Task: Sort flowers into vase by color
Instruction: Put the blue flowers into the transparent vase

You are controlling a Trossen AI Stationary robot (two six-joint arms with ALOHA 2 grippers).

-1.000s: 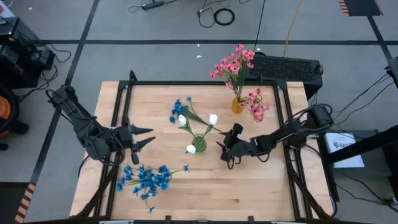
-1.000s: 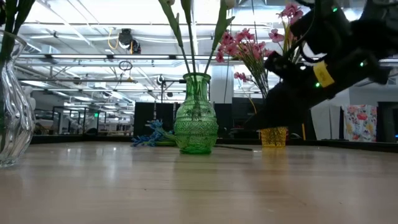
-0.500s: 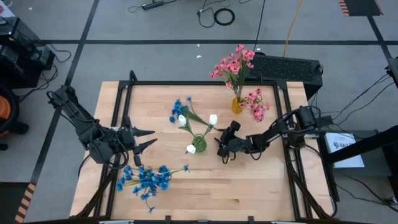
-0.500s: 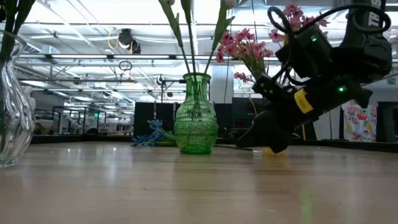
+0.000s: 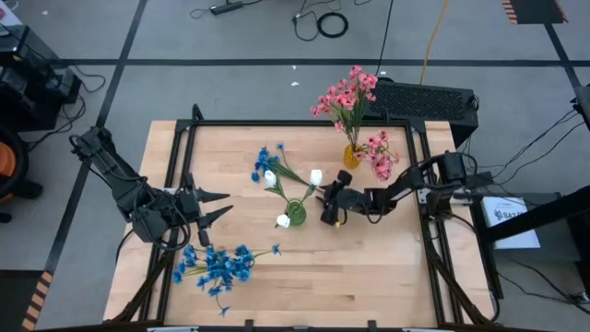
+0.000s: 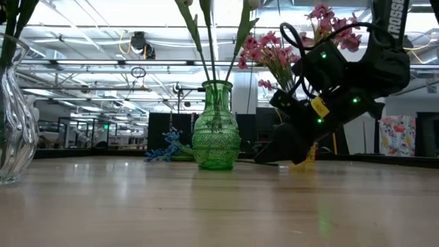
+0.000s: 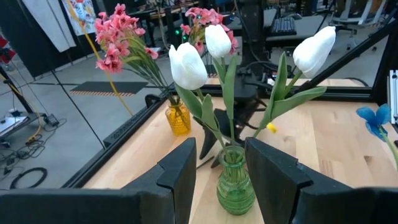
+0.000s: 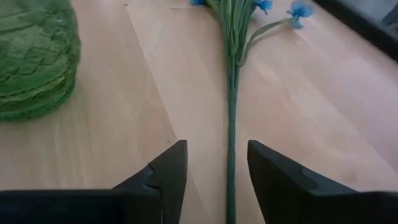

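Right gripper (image 5: 327, 210), newly advanced to green vase's (image 5: 297, 211) 3 o'clock, fingers narrowing, unclenched astride loose blue-flower stem (image 8: 231, 124): pickup imminent; left gripper (image 5: 210, 207) parted, empty

A robotics lab or large workshop hall, not a home. Set on a grey concrete floor (image 5: 230, 83) marked with dark tape lines, loose cables (image 5: 318, 20) coiled across it. Wooden table (image 5: 387, 267) fenced by a black metal frame (image 5: 277, 123), two dark robot arms bolted at either side. Hazard-striped tape (image 5: 535, 9) at the floor's edge. Seen level across the tabletop: high open ceiling with rows of strip lights (image 6: 103, 31) and metal trusses, more black-framed work stations (image 6: 82, 130) lined up in the distance. A keyboard (image 7: 283, 25) and clutter on benches behind, a yellow cable running down.
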